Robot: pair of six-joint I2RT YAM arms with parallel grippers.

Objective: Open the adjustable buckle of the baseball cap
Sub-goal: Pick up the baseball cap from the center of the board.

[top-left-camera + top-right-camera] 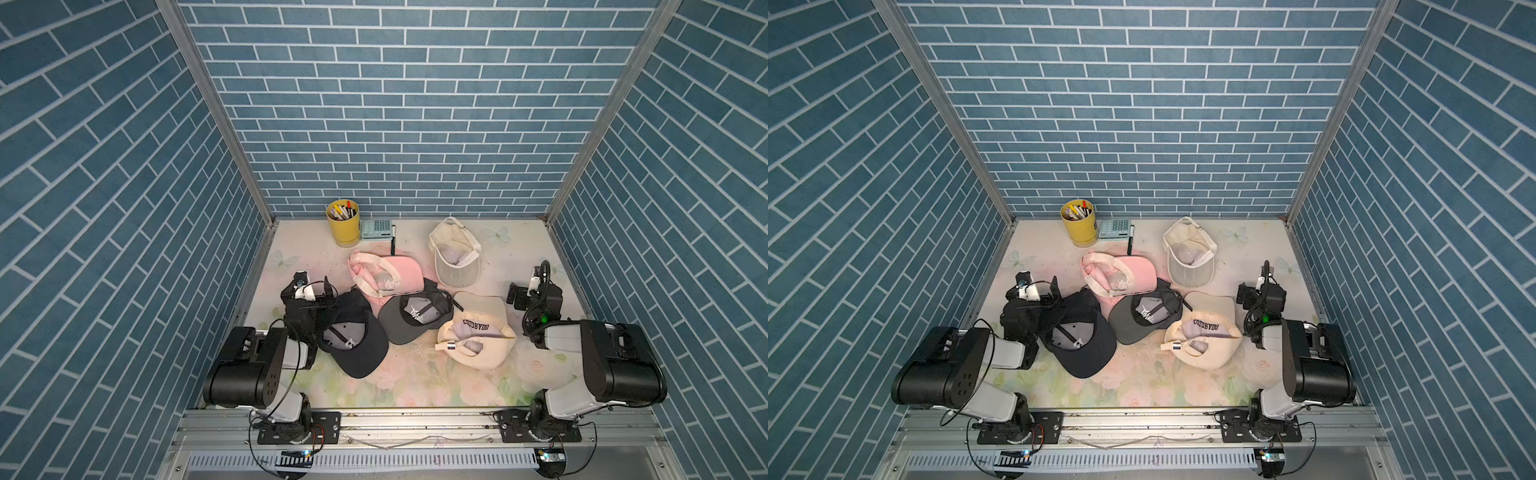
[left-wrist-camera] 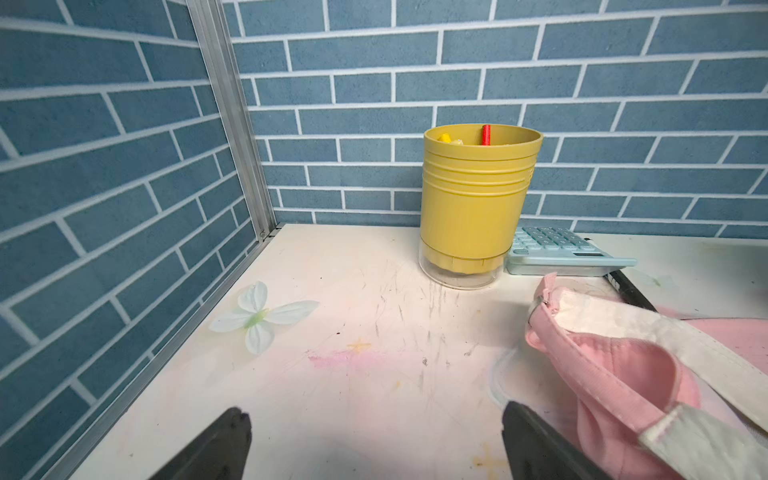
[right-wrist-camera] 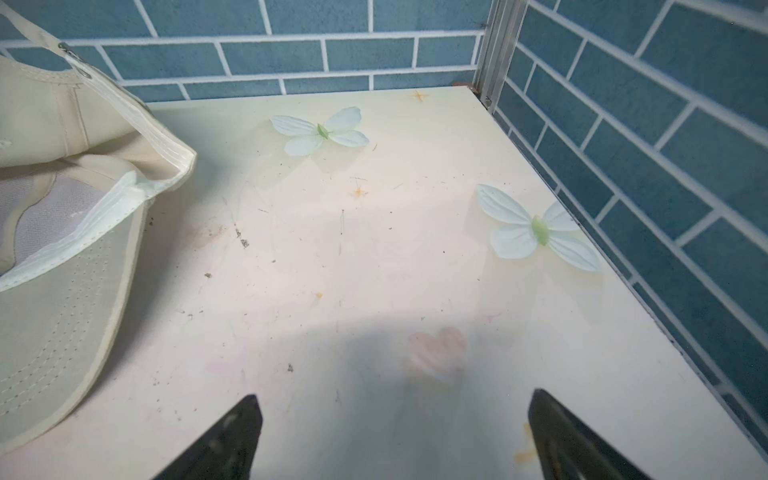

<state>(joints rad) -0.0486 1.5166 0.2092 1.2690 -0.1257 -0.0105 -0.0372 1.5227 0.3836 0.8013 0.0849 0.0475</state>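
Several baseball caps lie upside down in both top views: a black cap, a pink cap, a grey cap, a cream lettered cap and a white cap. The cream cap's back strap carries a silver buckle, also seen as the buckle. My left gripper stands open beside the black cap, and in the left wrist view the left gripper is empty, the pink cap alongside. My right gripper is open near the right wall; in its wrist view the right gripper holds nothing, with the white cap off to one side.
A yellow pen cup and a pale blue calculator stand against the back wall, with a black marker beside them. Blue brick-patterned walls close in three sides. A metal rail runs along the front edge.
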